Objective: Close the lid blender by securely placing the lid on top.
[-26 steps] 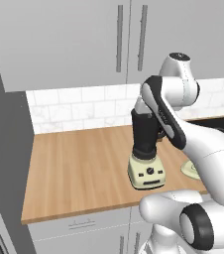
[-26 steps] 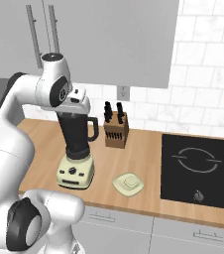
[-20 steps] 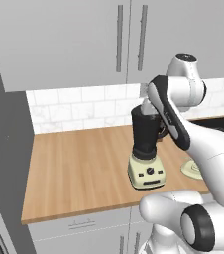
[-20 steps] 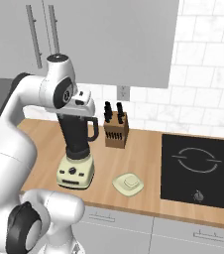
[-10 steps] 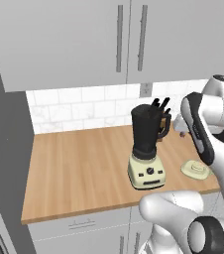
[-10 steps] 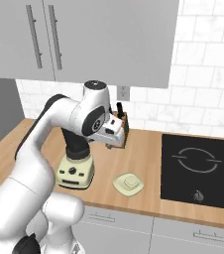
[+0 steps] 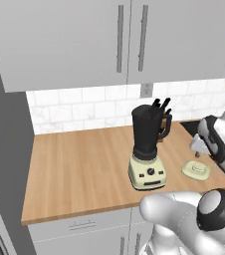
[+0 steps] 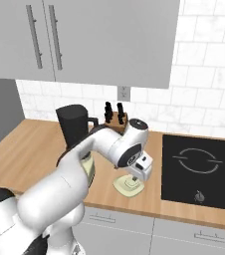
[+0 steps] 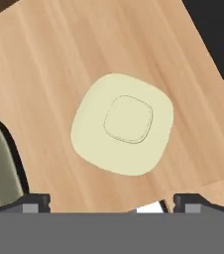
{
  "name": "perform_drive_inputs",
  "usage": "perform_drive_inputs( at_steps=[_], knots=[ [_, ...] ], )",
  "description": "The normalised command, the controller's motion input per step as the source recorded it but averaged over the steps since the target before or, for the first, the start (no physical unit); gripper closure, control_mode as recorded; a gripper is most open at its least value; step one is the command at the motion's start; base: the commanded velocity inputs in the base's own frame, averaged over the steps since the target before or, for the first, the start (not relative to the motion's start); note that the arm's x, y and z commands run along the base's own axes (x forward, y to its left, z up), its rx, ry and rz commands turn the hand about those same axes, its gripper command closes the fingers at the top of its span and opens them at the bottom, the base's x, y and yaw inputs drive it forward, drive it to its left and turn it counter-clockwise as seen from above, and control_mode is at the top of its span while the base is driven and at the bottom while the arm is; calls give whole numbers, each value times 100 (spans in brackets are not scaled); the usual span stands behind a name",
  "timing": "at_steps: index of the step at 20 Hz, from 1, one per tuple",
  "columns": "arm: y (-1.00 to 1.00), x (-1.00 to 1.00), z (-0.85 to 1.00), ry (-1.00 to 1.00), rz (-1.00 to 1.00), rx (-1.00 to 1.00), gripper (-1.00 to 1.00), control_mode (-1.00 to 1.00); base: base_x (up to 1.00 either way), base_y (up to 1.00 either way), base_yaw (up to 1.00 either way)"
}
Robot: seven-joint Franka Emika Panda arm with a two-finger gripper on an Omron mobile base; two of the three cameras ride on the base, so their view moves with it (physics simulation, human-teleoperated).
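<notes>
The blender (image 7: 147, 145) stands on the wooden counter, its black jar mouth uncovered and its cream base (image 7: 147, 175) facing front. In the right base view the jar (image 8: 74, 125) rises behind my arm. The cream-yellow lid (image 7: 195, 170) lies flat on the counter to the right of the base. My gripper (image 7: 197, 152) hangs just above the lid (image 8: 129, 186), pointing down. In the hand view the lid (image 9: 123, 124) lies centred ahead, and my gripper (image 9: 112, 202) is open, its fingertips (image 9: 35, 201) wide apart with nothing between them.
A knife block (image 8: 116, 117) stands against the tiled wall behind the blender. The black cooktop (image 8: 204, 169) starts just right of the lid. The counter's front edge (image 7: 84, 211) runs close below. Wall cabinets (image 7: 129, 35) hang overhead.
My arm has swung from above the blender jar to the right and down, bringing the gripper over the lid. Blender and lid have stayed in place.
</notes>
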Motion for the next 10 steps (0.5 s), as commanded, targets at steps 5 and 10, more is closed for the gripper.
perform_drive_inputs(
  at_steps=[5,10],
  knots=[
    [-17,61,-86,15,-14,1,-100,-100,0,0,0],
    [-2,54,-39,3,-3,0,-100,-100,0,0,0]
  ],
)
